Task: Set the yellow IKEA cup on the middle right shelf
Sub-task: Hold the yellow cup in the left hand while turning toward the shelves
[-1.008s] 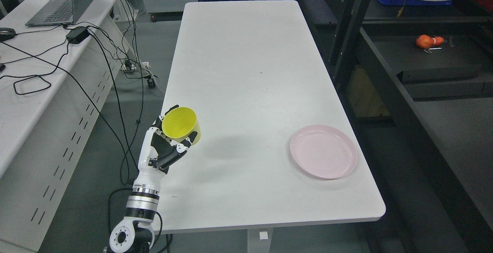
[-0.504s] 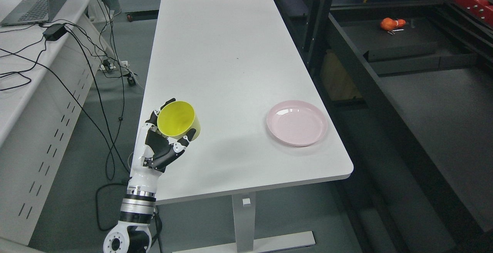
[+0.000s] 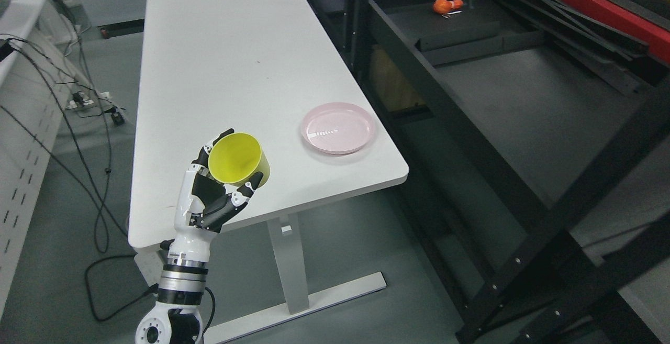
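Note:
My left hand (image 3: 222, 174) comes up from the lower left and is shut on the yellow cup (image 3: 238, 159). The cup is held above the near left part of the white table (image 3: 220, 61), tilted so its open mouth faces the camera. Its fingers wrap around the cup's wall. A black metal shelf rack (image 3: 502, 87) stands to the right of the table, with a dark flat shelf surface. My right hand is out of view.
A pink plate (image 3: 338, 128) lies near the table's right front corner. An orange object (image 3: 445, 4) lies at the back of the shelf. Black uprights (image 3: 358, 14) frame the rack. Cables (image 3: 78, 124) trail over the floor at left.
The whole view has swung to the right, so the camera has moved: the table now sits further left and more of the shelf rack shows. My left hand still holds the cup the same way.

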`<state>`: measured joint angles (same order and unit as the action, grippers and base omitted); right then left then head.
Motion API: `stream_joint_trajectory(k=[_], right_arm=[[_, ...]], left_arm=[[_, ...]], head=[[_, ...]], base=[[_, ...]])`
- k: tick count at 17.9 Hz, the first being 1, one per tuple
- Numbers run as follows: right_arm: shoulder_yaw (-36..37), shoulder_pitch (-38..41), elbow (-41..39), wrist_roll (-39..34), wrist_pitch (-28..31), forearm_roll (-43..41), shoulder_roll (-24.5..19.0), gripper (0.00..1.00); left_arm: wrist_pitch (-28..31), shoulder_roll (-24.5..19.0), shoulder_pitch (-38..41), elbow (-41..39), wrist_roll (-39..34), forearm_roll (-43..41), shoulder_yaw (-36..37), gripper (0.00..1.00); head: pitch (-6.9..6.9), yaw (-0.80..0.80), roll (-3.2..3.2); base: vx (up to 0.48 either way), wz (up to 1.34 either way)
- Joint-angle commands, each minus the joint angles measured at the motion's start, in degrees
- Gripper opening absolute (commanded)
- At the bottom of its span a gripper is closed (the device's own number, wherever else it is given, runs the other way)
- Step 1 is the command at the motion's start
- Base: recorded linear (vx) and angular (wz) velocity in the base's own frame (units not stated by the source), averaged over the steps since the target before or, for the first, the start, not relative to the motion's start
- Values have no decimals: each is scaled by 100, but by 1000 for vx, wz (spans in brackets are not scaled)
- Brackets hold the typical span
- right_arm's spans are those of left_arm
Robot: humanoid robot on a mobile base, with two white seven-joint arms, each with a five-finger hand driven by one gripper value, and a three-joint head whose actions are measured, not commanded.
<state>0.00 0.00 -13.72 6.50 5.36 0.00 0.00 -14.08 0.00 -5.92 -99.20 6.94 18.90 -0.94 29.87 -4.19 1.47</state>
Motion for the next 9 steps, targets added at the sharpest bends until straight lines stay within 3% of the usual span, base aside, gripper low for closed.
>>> stream_joint_trajectory(k=[1, 9], right_arm=[[-97, 79, 1, 18, 0, -141, 100, 99], [-97, 79, 1, 18, 0, -141, 100, 99]], left_arm=[[11, -100, -5, -170, 0, 0, -99, 0], [11, -100, -32, -161, -9, 79, -55, 1]], head=[[0, 0, 0], [0, 0, 0]], base=[[-238, -683], [-229, -754]])
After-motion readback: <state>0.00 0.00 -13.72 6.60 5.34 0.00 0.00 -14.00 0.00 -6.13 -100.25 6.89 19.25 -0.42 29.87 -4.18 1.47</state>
